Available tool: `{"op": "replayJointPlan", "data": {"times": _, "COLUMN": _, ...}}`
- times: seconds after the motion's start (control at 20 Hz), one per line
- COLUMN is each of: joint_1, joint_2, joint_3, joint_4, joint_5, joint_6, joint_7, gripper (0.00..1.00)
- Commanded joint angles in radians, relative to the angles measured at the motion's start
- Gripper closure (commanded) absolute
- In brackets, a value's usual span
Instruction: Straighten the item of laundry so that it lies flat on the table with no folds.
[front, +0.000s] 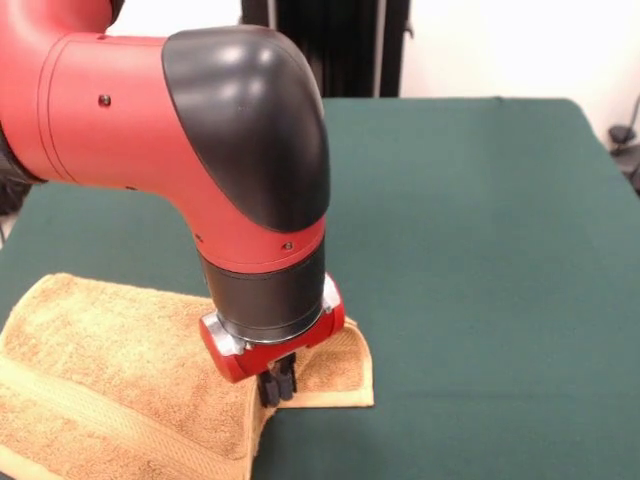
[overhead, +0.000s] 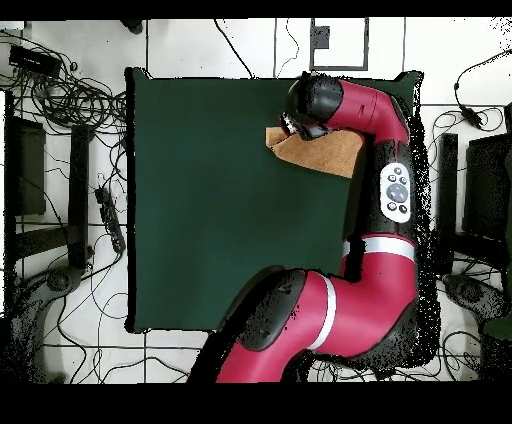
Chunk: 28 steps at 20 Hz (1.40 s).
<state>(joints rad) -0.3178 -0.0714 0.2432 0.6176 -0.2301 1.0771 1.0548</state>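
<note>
Front & overhead views. Gripper is pressing down on the towel at its folded edge; fingers close together, apparently pinching cloth, though grip can't be confirmed. Towel is lying rumpled nr one corner of the table, partly under the arm.

The red and black arm bends sharply at its elbow; its wrist points straight down. The gripper hangs low beneath it; its dark fingers stand close together.

Even bright indoor light, soft glare on the arm, faint shadows
</note>
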Motion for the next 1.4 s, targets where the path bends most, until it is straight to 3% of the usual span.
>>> {"op": "replayJointPlan", "data": {"times": 0.05, "joint_1": -0.001, "joint_2": 0.01, "joint_3": 0.057, "joint_4": 0.237, "joint_5": 0.054, "joint_6": -0.102, "joint_7": 0.207, "gripper": 1.0}}
{"op": "replayJointPlan", "data": {"times": 0.15, "joint_1": -0.012, "joint_2": 0.005, "joint_3": 0.074, "joint_4": 0.262, "joint_5": 0.073, "joint_6": -0.138, "joint_7": 0.187, "gripper": 1.0}}
{"op": "replayJointPlan", "data": {"times": 0.35, "joint_1": -0.002, "joint_2": 0.024, "joint_3": 0.069, "joint_4": 0.228, "joint_5": 0.091, "joint_6": -0.051, "joint_7": 0.126, "gripper": 1.0}}
{"op": "replayJointPlan", "data": {"times": 0.4, "joint_1": 0.004, "joint_2": 0.027, "joint_3": 0.06, "joint_4": 0.219, "joint_5": 0.097, "joint_6": -0.034, "joint_7": 0.118, "gripper": 0.0}}
{"op": "replayJointPlan", "data": {"times": 0.8, "joint_1": 0.018, "joint_2": 0.046, "joint_3": 0.053, "joint_4": 0.176, "joint_5": 0.109, "joint_6": 0.024, "joint_7": 0.096, "gripper": 0.0}}
{"op": "replayJointPlan", "data": {"times": 1.15, "joint_1": 0.018, "joint_2": 0.04, "joint_3": 0.055, "joint_4": 0.184, "joint_5": 0.111, "joint_6": 0.009, "joint_7": 0.092, "gripper": 0.0}}
{"op": "replayJointPlan", "data": {"times": 1.4, "joint_1": -0.019, "joint_2": 0.028, "joint_3": 0.115, "joint_4": 0.239, "joint_5": 0.158, "joint_6": -0.062, "joint_7": 0.064, "gripper": 0.0}}
